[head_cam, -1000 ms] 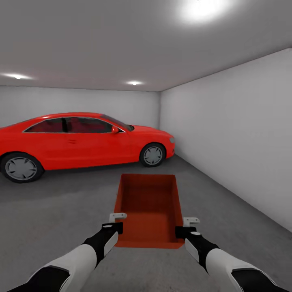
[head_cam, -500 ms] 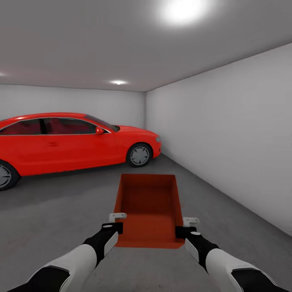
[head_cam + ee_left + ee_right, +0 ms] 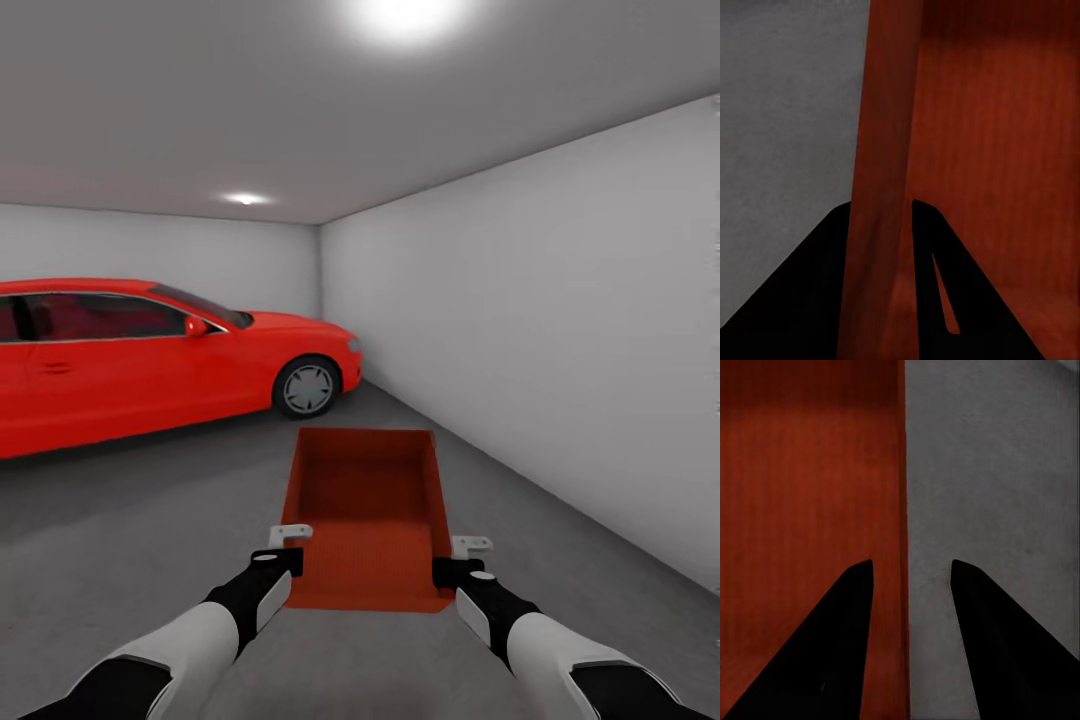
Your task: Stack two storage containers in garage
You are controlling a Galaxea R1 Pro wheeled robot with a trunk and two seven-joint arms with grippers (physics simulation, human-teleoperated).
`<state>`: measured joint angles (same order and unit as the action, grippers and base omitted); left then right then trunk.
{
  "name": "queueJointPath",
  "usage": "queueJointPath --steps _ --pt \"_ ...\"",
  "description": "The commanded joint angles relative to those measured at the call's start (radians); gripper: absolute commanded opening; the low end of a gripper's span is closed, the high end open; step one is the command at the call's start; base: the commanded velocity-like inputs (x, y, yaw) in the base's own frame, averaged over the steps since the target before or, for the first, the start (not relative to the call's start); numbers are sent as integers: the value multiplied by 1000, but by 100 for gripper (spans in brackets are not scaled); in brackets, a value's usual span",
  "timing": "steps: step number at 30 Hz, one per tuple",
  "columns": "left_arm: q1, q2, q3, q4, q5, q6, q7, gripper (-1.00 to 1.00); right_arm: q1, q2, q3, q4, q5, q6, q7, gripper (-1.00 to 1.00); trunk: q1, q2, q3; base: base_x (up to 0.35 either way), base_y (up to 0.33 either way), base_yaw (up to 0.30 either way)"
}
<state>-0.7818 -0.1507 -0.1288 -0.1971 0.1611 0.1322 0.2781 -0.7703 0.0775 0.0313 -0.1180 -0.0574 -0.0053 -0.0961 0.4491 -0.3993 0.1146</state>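
Container points lengthwise away from me, left hand and right hand each clenched on a side wall, garage floor straight below.

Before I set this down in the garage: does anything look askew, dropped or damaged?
Nothing stands out. The orange-red open-top storage container sits level and empty between the left gripper and the right gripper, each straddling a side wall. The dark grey concrete floor shows no spill. The red car is parked well ahead.
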Motion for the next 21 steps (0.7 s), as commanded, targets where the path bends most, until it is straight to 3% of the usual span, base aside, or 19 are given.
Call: queueJointPath --steps 1,6,21 --pt "-1 7 28 -10 -16 7 7 -100 0 -7 -4 3 -9 -1 -7 -100 1 -1 0 321 0 -228" --pt "-1 7 28 -10 -15 7 7 -100 0 -7 -4 3 -9 -1 -7 -100 1 -1 0 321 0 -161" --pt "-1 6 29 -9 -15 8 7 -100 0 -7 -4 2 -9 1 -7 -100 1 -1 0 321 0 -6"
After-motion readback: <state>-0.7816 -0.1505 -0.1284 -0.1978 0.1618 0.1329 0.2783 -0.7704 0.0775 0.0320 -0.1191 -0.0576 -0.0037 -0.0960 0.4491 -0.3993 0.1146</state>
